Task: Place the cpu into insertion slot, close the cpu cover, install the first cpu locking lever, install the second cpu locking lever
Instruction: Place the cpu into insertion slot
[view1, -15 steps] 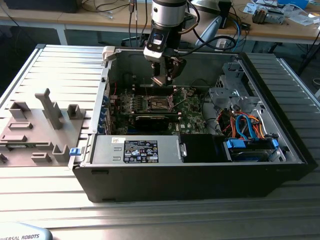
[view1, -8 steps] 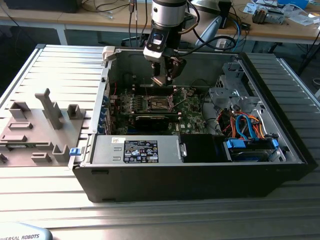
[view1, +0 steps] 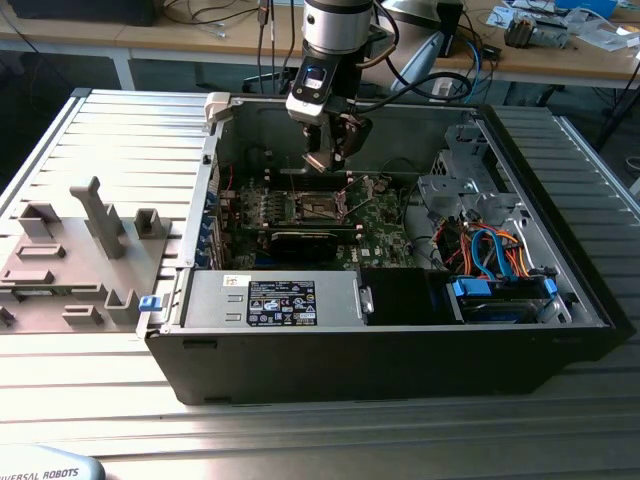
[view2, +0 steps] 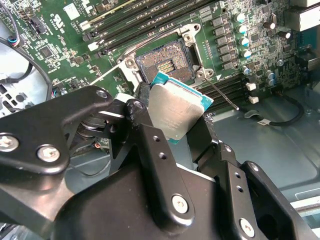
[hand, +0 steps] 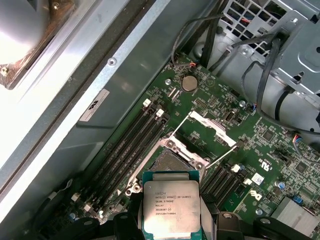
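My gripper (view1: 330, 155) hangs inside the open computer case, shut on the cpu (view2: 177, 110), a small square chip with a silvery top and a green edge. In both wrist views the cpu (hand: 171, 207) is pinched between the two black fingers (view2: 145, 125) and is held a short way above the insertion slot (hand: 172, 162). The insertion slot (view2: 165, 64) lies open, its dark contact field bare. The cpu cover (hand: 212, 127) stands tipped up at the slot's far side. Two thin wire locking levers (view2: 222, 95) stick out loose beside the slot (view1: 318, 207).
Long memory slots (hand: 130, 145) flank the socket. A black graphics card (view1: 305, 240) lies in front of it, a power supply (view1: 270, 300) nearer the case front. A drive cage with blue cables (view1: 500, 270) sits at the exterior view's right, a grey fixture tray (view1: 80, 250) outside.
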